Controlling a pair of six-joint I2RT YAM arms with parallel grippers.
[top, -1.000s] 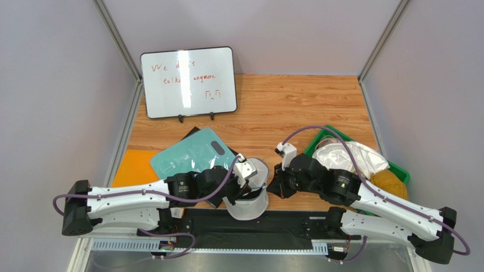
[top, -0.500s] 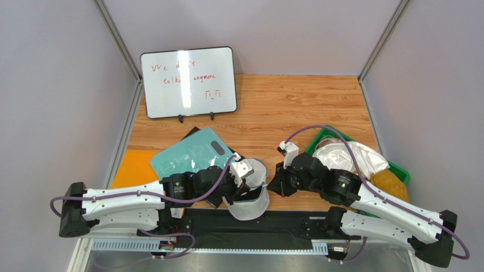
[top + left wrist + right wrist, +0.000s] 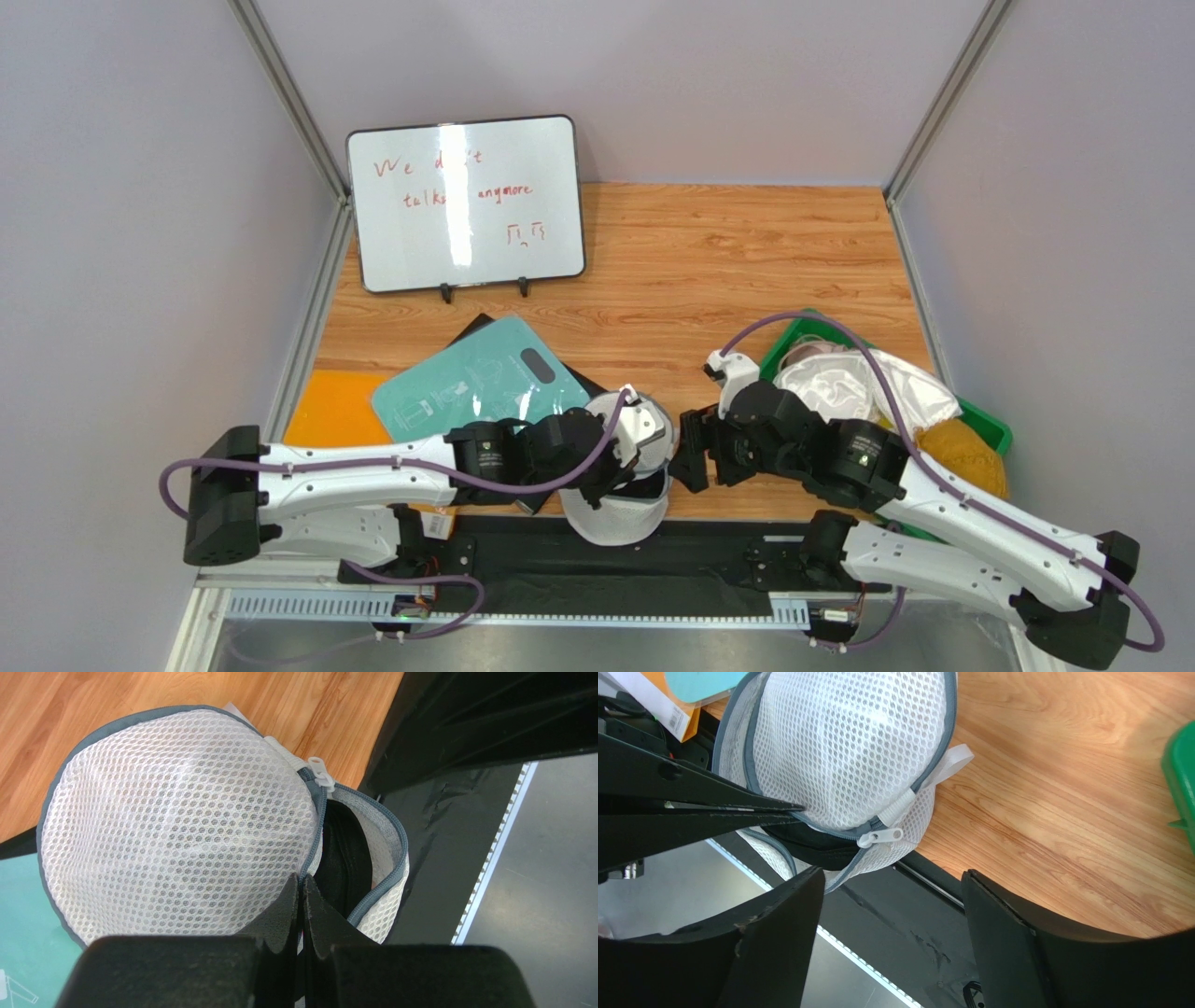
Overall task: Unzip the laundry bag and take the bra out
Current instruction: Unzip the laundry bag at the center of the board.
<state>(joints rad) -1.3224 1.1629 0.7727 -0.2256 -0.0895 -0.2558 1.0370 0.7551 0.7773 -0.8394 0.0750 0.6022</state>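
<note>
Right of the teal board [image 3: 477, 378], the laundry bag [image 3: 615, 511] sits with its zip mouth gaping toward my right gripper [image 3: 889, 882], jaws wide; my left gripper [image 3: 300, 889] pinches the lid rim.

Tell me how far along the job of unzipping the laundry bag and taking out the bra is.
Done: the laundry bag is partly unzipped, a dark gap showing under its lid. In hand: the left pincer pinches its rim; the right pincer is open by the zip pull. Left: finishing the zip and removing the bra, whose black fabric shows inside.
</note>
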